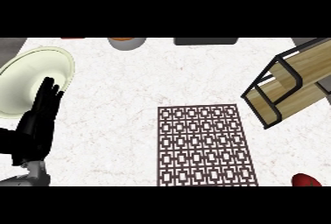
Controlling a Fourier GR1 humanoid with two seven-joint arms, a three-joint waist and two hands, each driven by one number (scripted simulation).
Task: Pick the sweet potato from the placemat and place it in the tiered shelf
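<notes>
Left hand (40, 118) rests open beside plate (29, 72); placemat (205, 144) lies bare, shelf (291, 83) right.

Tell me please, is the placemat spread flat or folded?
Spread flat: the placemat shows its patterned surface on the counter, with nothing on it.

Single head view only, so no overlap with any other view. Camera sits high, at the robot's head, looking steeply down onto the white marbled desk (129, 87). The robot's side is the lower edge; the far side of the desk is at the top. Not mirrored: left hand (40, 118) enters at lower left. Fairly close framing: the placemat (205, 145) fills the lower middle and is cut by the bottom edge, the tiered shelf (291, 83) is cropped at the right edge, the pale plate (26, 74) at the left edge. Objects along the far edge are clipped at the top. A red object (306, 180) barely shows at the bottom right corner.
</notes>
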